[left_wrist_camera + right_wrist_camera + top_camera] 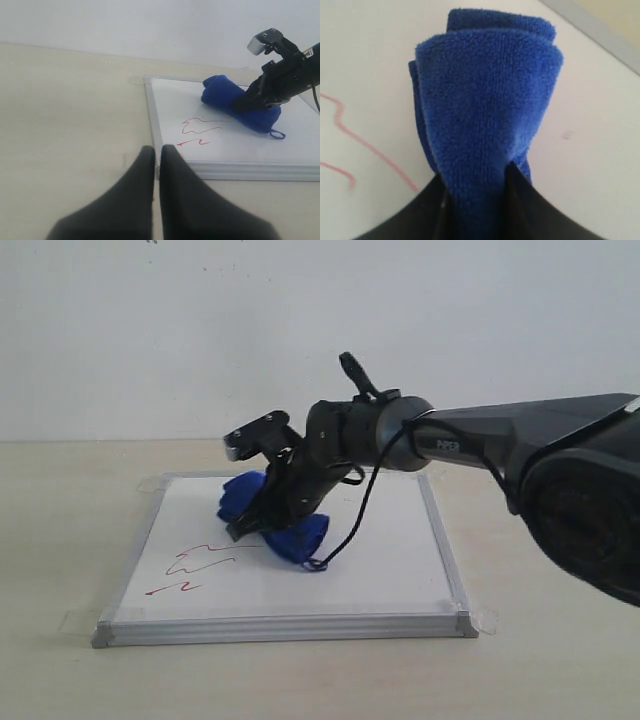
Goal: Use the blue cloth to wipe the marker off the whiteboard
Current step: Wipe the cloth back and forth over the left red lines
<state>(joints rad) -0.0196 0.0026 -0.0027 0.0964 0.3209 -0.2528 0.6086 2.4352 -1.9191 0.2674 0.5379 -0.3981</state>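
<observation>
Right pincer (256, 524) is clamped on the blue cloth (296, 541), gripped mid-bunch so both ends bulge out either side of the jaws. In the right wrist view the fabric fills the gap between them, which probably gives a fat soft pad to drag. The cloth is down on the whiteboard (400, 570), about mid-board, touching the surface. Its loop (318, 564) trails on the board toward the front frame edge.

The red marker lines (200, 562) are on the board's left part in the exterior view, just beside the cloth, and not wiped yet. The board lies flat on the desk (60, 540) with its corners taped, likely so it won't slide under wiping pressure.

Right arm (520, 435) reaches in from beyond the board's right edge. The forearm is roughly level and the wrist is bent steeply down, tilted toward the marks, pressing the cloth onto the board. It looks set for a sweep toward the left edge.

Left pincer (156, 155) is off the board, outside its left side over the desk. Its jaws are together and hold nothing; parked clear, I'd say.
</observation>
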